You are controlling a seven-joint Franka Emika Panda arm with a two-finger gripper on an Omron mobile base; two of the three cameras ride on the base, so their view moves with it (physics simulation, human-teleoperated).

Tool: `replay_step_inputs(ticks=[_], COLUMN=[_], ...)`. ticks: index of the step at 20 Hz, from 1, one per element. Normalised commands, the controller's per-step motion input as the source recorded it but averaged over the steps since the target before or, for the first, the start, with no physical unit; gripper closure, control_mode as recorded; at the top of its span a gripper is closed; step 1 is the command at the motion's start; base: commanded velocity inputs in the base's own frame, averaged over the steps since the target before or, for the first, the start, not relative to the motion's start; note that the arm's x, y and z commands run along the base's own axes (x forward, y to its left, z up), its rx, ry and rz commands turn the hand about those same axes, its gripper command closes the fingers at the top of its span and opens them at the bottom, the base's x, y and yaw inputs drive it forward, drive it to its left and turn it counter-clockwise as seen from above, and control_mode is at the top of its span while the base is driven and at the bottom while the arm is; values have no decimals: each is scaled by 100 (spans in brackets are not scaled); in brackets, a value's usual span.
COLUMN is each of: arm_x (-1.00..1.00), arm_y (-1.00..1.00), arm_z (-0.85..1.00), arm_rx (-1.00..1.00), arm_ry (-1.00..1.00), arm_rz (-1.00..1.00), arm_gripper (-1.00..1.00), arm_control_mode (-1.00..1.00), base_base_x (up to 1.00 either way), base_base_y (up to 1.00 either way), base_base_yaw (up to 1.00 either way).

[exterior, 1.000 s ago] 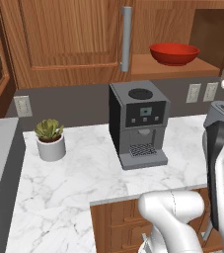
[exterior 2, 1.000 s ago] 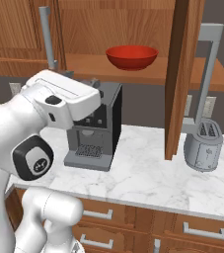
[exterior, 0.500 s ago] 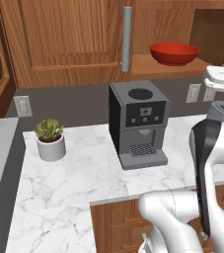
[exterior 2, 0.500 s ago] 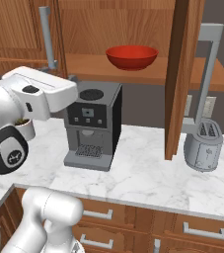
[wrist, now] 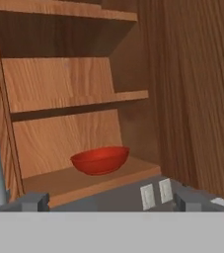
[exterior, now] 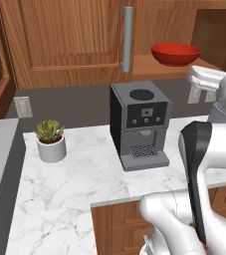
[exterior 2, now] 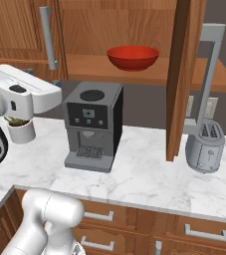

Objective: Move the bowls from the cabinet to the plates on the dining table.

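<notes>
Before the open cabinet [exterior 2: 134, 30], above the coffee machine [exterior 2: 92, 124] and toaster [exterior 2: 205, 147], I face the red bowl [wrist: 100, 159] resting on the lowest shelf, my gripper [wrist: 108, 201] with fingers spread wide and empty, judging a forward reach comes next; no legible writing anywhere.

In front of me runs a white marble counter [exterior: 79, 179] veined with grey, over brown wooden drawers [exterior 2: 134, 224] with silver handles. A grey coffee machine [exterior: 140, 124] stands on it against a dark grey wall [exterior: 69, 102]. To its left sits a small succulent in a pale pot [exterior: 50, 141]. A silver toaster [exterior 2: 204, 145] stands well apart on the right. White wall outlets [exterior: 23, 106] show on the backsplash.
</notes>
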Motion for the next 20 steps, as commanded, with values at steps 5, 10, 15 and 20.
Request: replay_step_inputs(ticks=[5,10,15,20], arm_x=[0,2,11,14], arm_y=[37,26,9,0], arm_z=[-10,-5,-1,0], arm_rx=[6,0,-2,-4], arm_ry=[-4,-7,-5,-3], arm_rz=[10,16,17,18], arm_gripper=[-100,-100,-100,-100], arm_control_mode=[-100,-100,-100,-100], base_base_x=[0,0,0,0], base_base_y=[0,0,0,0], base_base_yaw=[0,0,0,0])
